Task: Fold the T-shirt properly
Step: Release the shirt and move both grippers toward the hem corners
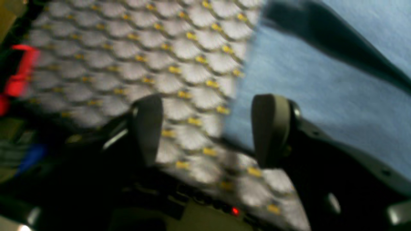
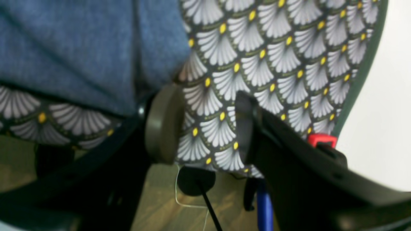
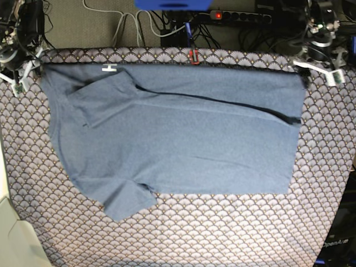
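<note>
A: Base view shows the T-shirt spread flat across the middle of the table, plain grey-blue side up, with one long dark crease running from near the collar toward the far hem. A small white label sits at its top edge.

B: And the sleeves?

A: One is folded inward near the label; the other pokes out at the lower edge. Patterned cloth shows on every side of the shirt, widest below it.

B: The claws?

A: The left claw hangs with its pads apart and nothing between them, over the shirt's edge. The right claw is also spread and empty, just off a shirt corner, near the table's rim
</note>
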